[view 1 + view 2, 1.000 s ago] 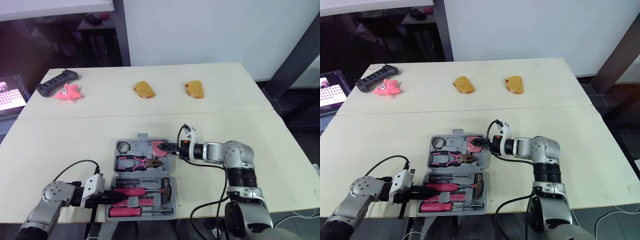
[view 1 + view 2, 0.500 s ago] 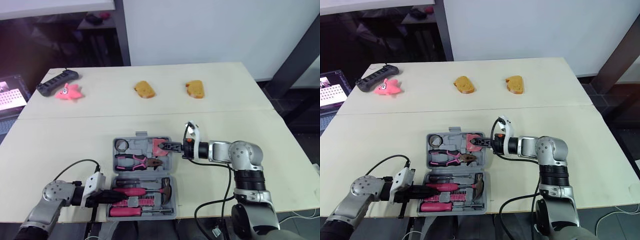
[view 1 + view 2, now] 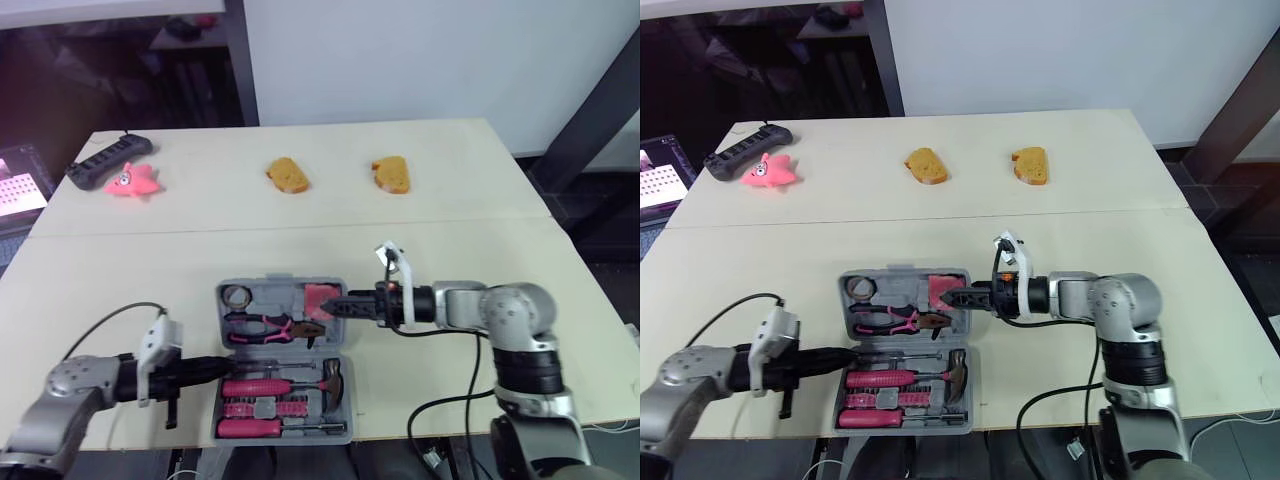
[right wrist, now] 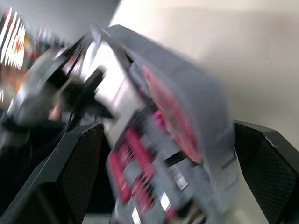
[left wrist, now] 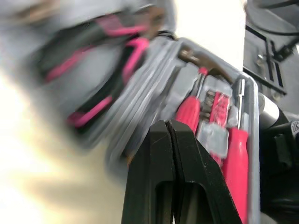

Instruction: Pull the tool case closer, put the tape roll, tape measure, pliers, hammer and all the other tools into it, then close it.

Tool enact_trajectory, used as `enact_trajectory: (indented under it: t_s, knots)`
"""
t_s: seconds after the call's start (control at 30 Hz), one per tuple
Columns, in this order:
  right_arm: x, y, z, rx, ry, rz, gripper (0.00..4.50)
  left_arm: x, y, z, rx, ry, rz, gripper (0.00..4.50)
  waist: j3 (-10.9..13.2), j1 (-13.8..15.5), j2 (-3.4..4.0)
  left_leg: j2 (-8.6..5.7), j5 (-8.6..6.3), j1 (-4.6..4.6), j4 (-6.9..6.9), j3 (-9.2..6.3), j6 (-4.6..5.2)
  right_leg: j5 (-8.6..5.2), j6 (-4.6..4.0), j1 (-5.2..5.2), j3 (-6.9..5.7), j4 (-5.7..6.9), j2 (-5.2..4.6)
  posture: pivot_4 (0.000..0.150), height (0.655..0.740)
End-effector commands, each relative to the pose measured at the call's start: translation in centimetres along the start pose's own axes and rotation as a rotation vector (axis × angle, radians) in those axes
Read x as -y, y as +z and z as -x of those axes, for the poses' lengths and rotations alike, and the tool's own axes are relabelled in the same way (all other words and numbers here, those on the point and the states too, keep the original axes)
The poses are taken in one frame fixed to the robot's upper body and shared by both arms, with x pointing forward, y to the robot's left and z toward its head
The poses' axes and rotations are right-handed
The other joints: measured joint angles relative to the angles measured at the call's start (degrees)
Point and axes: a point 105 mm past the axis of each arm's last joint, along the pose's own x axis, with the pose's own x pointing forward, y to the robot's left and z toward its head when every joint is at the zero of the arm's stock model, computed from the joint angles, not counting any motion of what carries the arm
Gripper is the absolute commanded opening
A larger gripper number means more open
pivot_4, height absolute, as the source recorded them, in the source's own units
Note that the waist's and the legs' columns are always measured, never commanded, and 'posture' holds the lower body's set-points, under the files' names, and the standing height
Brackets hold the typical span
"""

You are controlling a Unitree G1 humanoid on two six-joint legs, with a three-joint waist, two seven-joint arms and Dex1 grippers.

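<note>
Tool case (image 3: 280, 288): open on bench (image 3: 150, 260), by its front edge; pliers (image 3: 265, 325) and hammer (image 3: 332, 375) inside.
Left end effector (image 3: 208, 368): fingers pressed together, empty, tips at case's left edge.
Right end effector (image 3: 335, 307): fingers spread wide at case's right side, possibly straddling its rim (blurred).

Tool case (image 3: 283, 284) lay open on the table (image 3: 500, 240), at its near edge.

- **Case's far half:** tape roll (image 3: 237, 295) at left, tape measure (image 3: 320, 297) at right, pliers (image 3: 268, 325) just nearer than both.
- **Case's near half:** hammer (image 3: 331, 378) at right, screwdrivers (image 3: 250, 386) left of it.
- **Case's edges:** right gripper (image 3: 333, 307) was over the right edge, just beside the tape measure. Left gripper (image 3: 218, 368) was at the left edge, by the near half.
- **Well behind the case:** left bread piece (image 3: 288, 177) and right bread piece (image 3: 390, 176) lay apart, side by side.
- **Behind and far left of the case:** toy (image 3: 128, 181), with the power strip (image 3: 105, 160) just behind it.
</note>
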Motion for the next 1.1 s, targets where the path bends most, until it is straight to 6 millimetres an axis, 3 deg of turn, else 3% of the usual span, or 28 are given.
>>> enact_trajectory:
  t_s: [0.03, 0.1, 0.2, 0.3, 0.5, 0.87, 1.1]
  knots:
    - [-5.7, -2.2, 1.0, -0.101, 0.194, 0.143, 4.47, 0.2, 1.2, 2.2, 0.008, 0.022, -0.01, 0.0, 0.0, 0.1, 0.0, 0.0, 0.0, 0.0, 0.0, 0.0, 0.0, 0.0, -0.01, 0.01, 0.0, 0.0, 0.0, 0.15, 0.74]
    - [-7.5, -4.1, 2.5, -0.165, 0.207, 0.198, 4.47, 0.7, 1.6, 3.7, 0.005, 0.025, 0.005, 0.0, 0.0, 0.3, -0.02, 0.0, 0.0, -0.02, 0.0, 0.0, 0.0, -0.02, -0.02, 0.01, -0.02, -0.02, -0.02, 0.15, 0.74]
    - [-8.5, -4.7, 4.9, -0.165, 0.168, 0.224, 4.47, 1.4, 2.6, 5.4, 0.018, 0.02, 0.033, 0.0, 0.1, 1.0, -0.26, -0.02, 0.0, -0.05, 0.08, 0.07, 0.0, -0.03, -0.01, 0.06, -0.03, -0.1, -0.08, 0.15, 0.74]
    - [-8.5, -3.5, 6.2, -0.102, 0.099, 0.28, 4.47, 1.6, 3.1, 6.3, 0.012, 0.017, 0.033, 0.0, 0.1, 1.4, -0.36, -0.02, 0.02, 0.03, 0.17, 0.13, -0.03, -0.11, -0.23, 0.13, 0.0, -0.14, -0.06, 0.15, 0.74]
    - [-6.1, -1.0, 8.9, 0.047, -0.155, 0.476, 4.47, 1.8, 5.9, 6.6, 0.047, 0.005, -0.034, 0.0, 0.1, 1.8, -0.65, -0.01, 0.07, 0.08, 0.33, 0.13, -0.13, -0.02, -0.37, 0.22, 0.01, -0.14, -0.04, 0.15, 0.74]
    - [-5.5, -2.0, 9.3, 0.019, -0.162, 0.616, 4.47, 0.7, 6.9, 6.8, 0.042, 0.09, -0.164, 0.0, 0.1, 1.7, -0.71, 0.0, 0.07, 0.05, 0.33, 0.13, -0.13, 0.06, -0.1, 0.23, 0.01, -0.19, -0.04, 0.15, 0.74]
    - [-3.3, -4.0, 9.2, -0.071, -0.217, 0.64, 4.47, 0.5, 6.5, 6.9, 0.015, 0.111, -0.161, 0.0, 0.1, 1.7, -0.71, 0.0, 0.07, 0.02, 0.65, 0.13, -0.13, 0.02, -0.21, 0.36, 0.01, -0.15, -0.04, 0.15, 0.74]
